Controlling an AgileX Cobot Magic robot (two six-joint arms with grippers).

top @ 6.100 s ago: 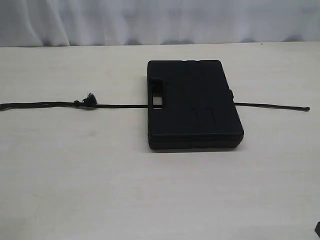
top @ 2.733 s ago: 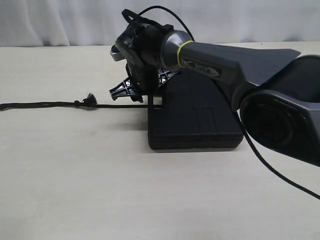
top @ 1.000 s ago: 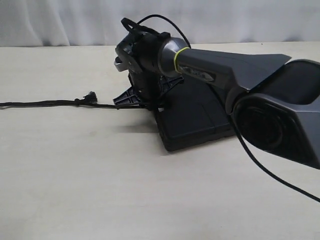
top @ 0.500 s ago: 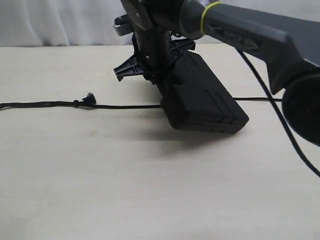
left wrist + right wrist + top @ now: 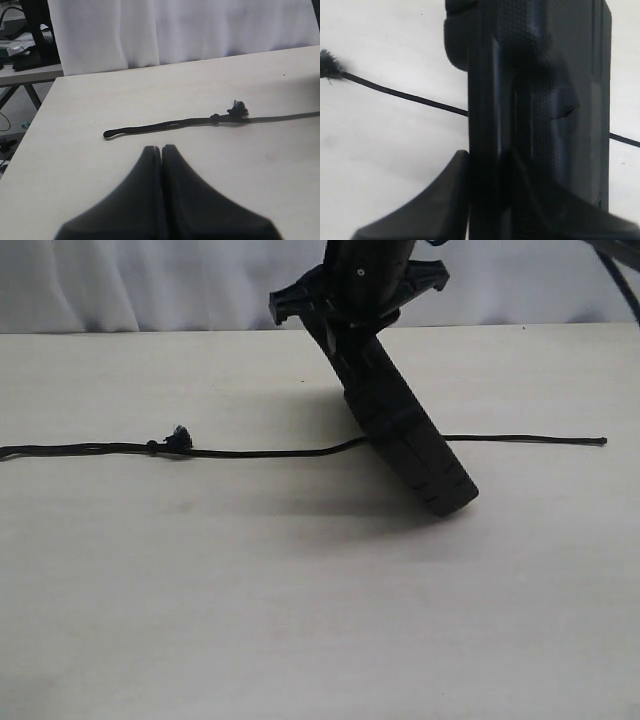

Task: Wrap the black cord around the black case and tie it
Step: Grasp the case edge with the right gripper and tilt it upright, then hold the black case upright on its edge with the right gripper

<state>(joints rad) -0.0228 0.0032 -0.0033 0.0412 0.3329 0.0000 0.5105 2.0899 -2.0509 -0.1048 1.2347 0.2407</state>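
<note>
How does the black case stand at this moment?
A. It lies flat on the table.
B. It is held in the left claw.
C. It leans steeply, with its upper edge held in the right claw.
C: the black case leans steeply, its upper edge gripped by the right claw; the left claw is shut and empty.

black case [image 5: 405, 435] tilted steeply, black cord [image 5: 250, 453] (frayed knot) lying stretched out
</note>
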